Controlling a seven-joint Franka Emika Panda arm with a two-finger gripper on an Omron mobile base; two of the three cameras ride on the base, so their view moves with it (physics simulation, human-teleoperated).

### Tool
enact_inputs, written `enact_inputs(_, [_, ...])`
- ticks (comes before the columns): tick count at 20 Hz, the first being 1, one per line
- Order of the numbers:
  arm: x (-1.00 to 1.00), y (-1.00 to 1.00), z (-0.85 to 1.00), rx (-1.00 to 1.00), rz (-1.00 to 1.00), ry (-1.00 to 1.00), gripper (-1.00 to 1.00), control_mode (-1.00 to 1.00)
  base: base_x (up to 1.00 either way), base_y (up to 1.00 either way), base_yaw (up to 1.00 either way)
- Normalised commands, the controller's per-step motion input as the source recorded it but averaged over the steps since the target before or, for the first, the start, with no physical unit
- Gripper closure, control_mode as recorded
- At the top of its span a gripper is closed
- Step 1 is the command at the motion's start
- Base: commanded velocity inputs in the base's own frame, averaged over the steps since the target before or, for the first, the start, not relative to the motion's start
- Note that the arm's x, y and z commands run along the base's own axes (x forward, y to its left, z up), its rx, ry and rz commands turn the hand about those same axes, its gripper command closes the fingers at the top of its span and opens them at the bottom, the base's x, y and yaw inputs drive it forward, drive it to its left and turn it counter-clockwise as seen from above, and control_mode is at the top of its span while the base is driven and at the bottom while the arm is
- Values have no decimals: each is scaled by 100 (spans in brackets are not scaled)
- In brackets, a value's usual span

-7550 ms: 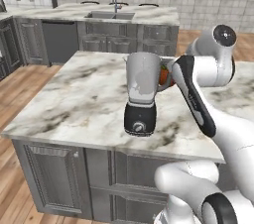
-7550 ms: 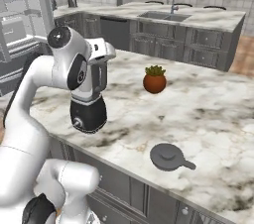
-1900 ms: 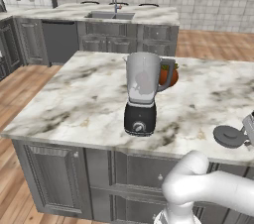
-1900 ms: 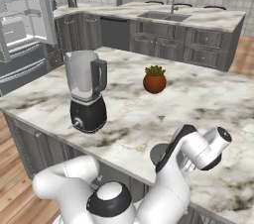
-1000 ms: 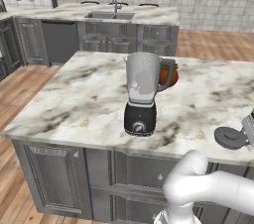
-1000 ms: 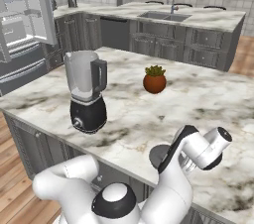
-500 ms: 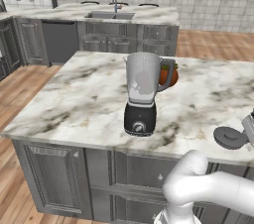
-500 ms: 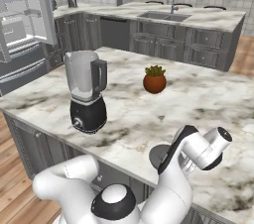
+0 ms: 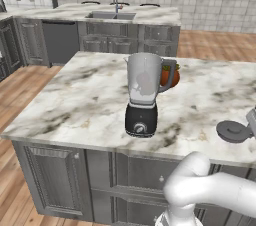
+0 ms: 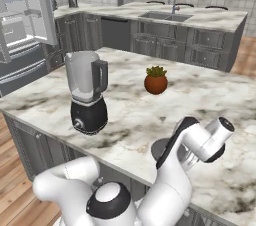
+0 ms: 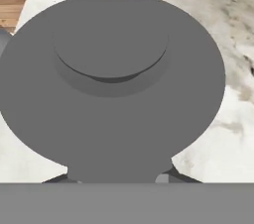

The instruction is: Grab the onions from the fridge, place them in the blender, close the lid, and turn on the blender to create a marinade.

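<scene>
One blender (image 9: 144, 95) stands near the island's front edge, jug open — small potted plant (image 9: 170, 75) just behind it. Further right the lid (image 9: 231, 131) is held just above the marble counter (image 9: 90, 100), and the gripper (image 11: 119, 178) is clamped shut on its edge tab.

My count: one blender (image 9: 143, 95), one lid (image 9: 231, 131), one potted plant (image 10: 156, 80) at the island; one sink (image 10: 166, 16); one fridge (image 10: 22, 25).
</scene>
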Motion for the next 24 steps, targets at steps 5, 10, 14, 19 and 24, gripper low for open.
enact_inputs(5, [0,29,72,-15,0,0,100,-100,0,0,0])
enact_inputs(10, [0,39,82,-13,-3,0,100,-100,0,0,0])
enact_inputs(14, [0,34,74,-6,-7,-2,100,-100,0,0,0])
enact_inputs(19, [-1,24,62,0,-10,-9,100,-100,0,0,0])
enact_inputs(24, [-9,21,45,0,-9,-13,100,-100,0,0,0])
